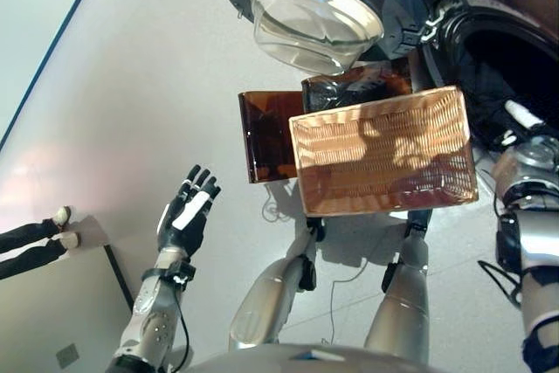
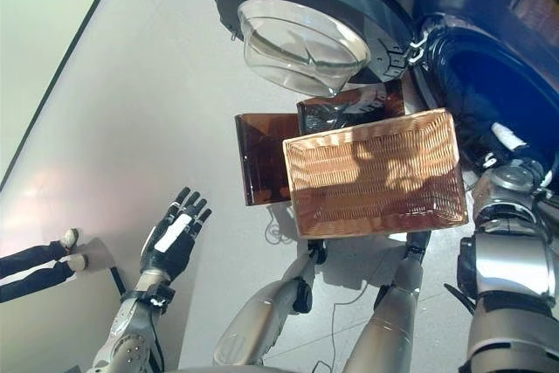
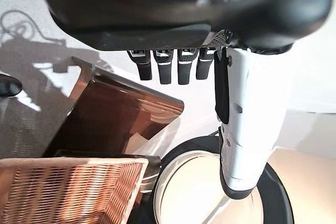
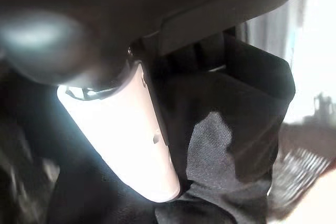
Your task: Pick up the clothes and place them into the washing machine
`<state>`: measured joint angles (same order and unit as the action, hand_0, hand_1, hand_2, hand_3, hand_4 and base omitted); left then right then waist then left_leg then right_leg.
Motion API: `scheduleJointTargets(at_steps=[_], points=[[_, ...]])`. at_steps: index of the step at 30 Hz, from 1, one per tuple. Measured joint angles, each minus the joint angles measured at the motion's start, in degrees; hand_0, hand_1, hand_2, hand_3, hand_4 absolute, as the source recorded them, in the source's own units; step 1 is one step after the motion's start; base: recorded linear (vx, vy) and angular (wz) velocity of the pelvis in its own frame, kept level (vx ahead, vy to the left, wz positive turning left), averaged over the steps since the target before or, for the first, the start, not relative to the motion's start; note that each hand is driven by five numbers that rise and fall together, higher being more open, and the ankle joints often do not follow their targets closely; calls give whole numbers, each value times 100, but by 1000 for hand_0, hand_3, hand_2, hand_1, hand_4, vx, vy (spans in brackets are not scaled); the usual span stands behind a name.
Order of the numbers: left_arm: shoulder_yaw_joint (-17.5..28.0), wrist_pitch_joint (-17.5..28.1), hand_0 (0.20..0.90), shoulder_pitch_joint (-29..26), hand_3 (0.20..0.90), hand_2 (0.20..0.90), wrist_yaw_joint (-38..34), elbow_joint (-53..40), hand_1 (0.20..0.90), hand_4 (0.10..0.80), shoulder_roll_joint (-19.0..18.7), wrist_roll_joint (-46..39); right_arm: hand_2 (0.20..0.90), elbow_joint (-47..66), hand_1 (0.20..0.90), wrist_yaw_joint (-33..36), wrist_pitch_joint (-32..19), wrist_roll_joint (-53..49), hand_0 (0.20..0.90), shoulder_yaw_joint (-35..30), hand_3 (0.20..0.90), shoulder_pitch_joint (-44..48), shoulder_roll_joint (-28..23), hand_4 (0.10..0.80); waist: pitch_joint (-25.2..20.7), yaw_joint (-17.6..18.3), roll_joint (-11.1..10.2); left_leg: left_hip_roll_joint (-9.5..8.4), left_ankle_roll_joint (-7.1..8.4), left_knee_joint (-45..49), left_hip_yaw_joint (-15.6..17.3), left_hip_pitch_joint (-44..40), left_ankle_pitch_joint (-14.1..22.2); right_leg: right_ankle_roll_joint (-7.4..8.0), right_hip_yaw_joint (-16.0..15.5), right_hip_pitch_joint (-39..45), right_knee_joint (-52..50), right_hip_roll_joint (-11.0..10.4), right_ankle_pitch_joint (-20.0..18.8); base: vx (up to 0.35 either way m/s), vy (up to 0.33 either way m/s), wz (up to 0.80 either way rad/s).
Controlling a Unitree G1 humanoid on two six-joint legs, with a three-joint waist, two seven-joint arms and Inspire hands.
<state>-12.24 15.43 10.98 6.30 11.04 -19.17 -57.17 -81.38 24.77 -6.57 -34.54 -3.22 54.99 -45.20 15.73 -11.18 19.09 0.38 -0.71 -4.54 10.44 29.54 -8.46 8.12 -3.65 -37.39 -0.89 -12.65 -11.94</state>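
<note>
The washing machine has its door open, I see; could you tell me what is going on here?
The robot is loading laundry. Its right hand is at the washing machine drum opening with dark clothes around it; the grip is unclear. The wicker basket looks empty. The left hand is open, idle above the floor.

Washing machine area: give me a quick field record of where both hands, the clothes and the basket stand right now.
washing machine: door swung open
basket: wicker, in front of the machine, no clothes visible inside
clothes: dark cloth right at the right hand, at the drum opening
right hand: reaching into the drum, only the white thumb shows, grip on the cloth cannot be confirmed
left hand: open, fingers straight, holding nothing, off to the left over the floor
brown panel: beside the basket
</note>
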Motion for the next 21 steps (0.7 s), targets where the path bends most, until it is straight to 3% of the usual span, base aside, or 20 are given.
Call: scheduleJointTargets(at_steps=[14,18,21], points=[[-52,1,900,3,900,900,-3,-37,900,800,-215,-351,200,-212,200,34,-345,-1676,200,-149,200,980,-554,300,21,11,-16,-2,-3,0,2,6,3,-4,6,-2,21,0,-4,0,0,0],[-269,-2,900,0,900,900,-33,-41,900,800,-339,-429,200,-338,200,155,-446,-2513,200,-461,200,1220,-565,300,22,-1,-17,-9,-10,0,-5,23,10,-4,7,-5,40,-4,-4,5,1,1],[-438,-4,900,-1,900,900,-94,-31,900,800,-359,-442,200,-314,200,290,-831,-3262,200,-798,200,1339,-545,300,24,-16,-16,-24,-13,0,-2,76,11,12,4,-12,117,-16,-42,23,5,4]])
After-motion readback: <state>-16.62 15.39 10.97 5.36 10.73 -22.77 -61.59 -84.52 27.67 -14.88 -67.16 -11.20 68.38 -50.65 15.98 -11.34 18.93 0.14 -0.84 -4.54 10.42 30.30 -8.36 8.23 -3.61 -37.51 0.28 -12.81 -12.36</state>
